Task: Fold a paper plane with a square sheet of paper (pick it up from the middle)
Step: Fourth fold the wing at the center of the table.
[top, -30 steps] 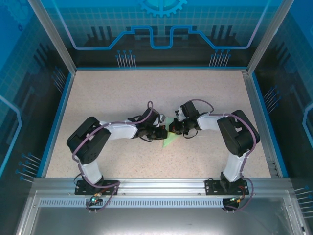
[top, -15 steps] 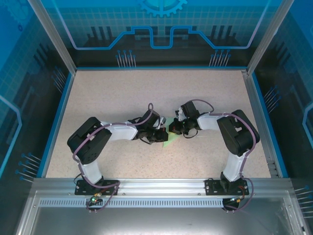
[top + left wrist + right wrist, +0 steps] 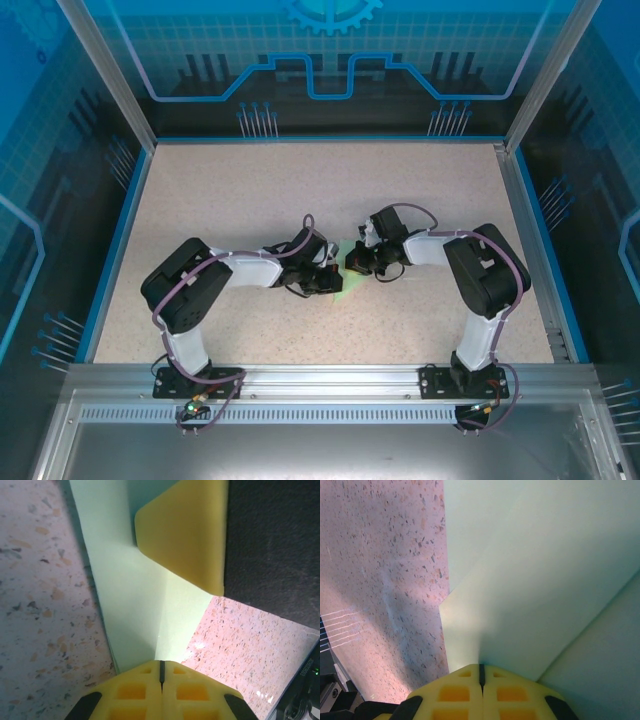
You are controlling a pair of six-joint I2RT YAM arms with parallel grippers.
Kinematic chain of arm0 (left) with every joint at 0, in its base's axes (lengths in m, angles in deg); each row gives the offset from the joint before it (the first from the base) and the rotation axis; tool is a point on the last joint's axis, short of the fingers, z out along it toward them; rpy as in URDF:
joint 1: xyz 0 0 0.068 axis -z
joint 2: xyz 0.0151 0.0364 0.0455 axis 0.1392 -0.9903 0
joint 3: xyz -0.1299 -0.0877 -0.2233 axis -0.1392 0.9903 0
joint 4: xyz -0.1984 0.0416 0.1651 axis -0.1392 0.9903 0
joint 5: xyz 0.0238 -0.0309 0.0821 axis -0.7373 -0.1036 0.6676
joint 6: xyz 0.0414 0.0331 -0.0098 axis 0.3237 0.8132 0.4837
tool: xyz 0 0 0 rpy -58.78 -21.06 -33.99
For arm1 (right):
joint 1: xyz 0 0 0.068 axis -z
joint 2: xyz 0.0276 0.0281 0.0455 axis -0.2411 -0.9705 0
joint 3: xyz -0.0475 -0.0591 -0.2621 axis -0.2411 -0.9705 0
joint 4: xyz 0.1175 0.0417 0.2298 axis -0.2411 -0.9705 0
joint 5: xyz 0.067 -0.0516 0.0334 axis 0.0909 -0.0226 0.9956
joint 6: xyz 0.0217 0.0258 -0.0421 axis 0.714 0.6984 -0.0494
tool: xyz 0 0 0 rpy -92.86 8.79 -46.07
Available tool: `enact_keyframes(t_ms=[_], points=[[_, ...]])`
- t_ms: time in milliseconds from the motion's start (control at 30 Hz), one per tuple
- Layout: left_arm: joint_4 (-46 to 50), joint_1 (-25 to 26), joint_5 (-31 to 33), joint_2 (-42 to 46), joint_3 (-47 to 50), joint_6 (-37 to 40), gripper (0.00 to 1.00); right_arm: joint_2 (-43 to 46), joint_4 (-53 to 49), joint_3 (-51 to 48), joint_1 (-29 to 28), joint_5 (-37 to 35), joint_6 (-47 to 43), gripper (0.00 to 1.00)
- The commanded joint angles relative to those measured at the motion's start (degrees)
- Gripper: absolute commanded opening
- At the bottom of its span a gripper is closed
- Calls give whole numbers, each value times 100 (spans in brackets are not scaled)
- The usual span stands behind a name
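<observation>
Closed left pincer (image 3: 161, 663) touches thin, creased mint-green paper (image 3: 134, 605).

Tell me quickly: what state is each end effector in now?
Left end effector: closed, tips on the paper; grip cannot be told.
Right end effector: closed, tips on the paper; grip cannot be told.

My worktop (image 3: 240, 200) is speckled beige, edged by a blue rim (image 3: 118, 250). Beyond its far edge stands a blue circuit-patterned wall (image 3: 330, 60); along its near edge, an aluminium rail (image 3: 330, 378).
</observation>
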Motion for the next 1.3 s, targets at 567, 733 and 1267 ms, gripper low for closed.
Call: enact_keyframes(t_ms=[567, 733, 1267], points=[[312, 198, -29, 395, 168, -41, 2, -428, -378, -234, 69, -566, 24, 4], [376, 241, -23, 466, 167, -30, 3, -448, -358, -210, 70, -559, 26, 4], [406, 256, 196, 162, 412, -206, 3, -512, -376, -185, 69, -543, 46, 3]])
